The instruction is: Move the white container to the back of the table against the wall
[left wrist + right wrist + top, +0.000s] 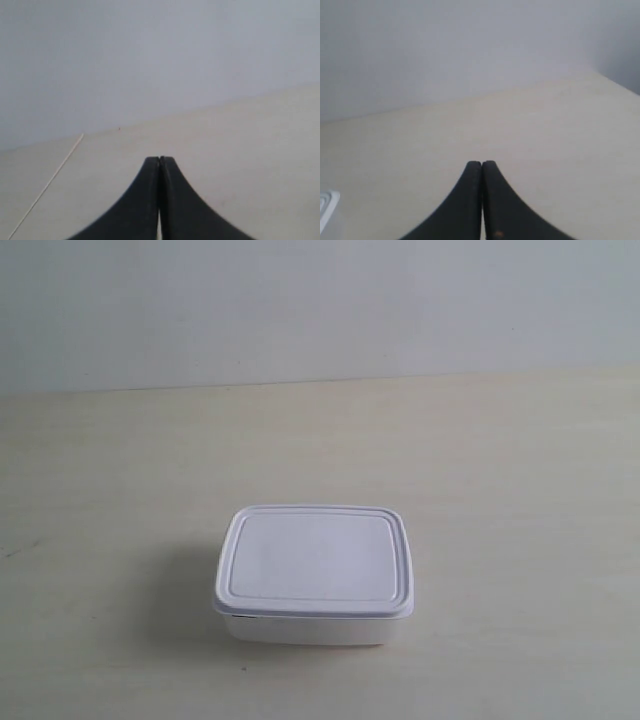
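My left tool and my right tool each have their black fingers pressed together, with the pale worktop and the grey-white wall ahead of them. The white container sits closed on the worktop, near its front edge in the exterior view and well apart from the wall. One ridged corner of it shows at the edge of my right wrist view.

Your left tool has its two black fingers pressed tight together over the pale tabletop, and the plain grey wall stands behind it.
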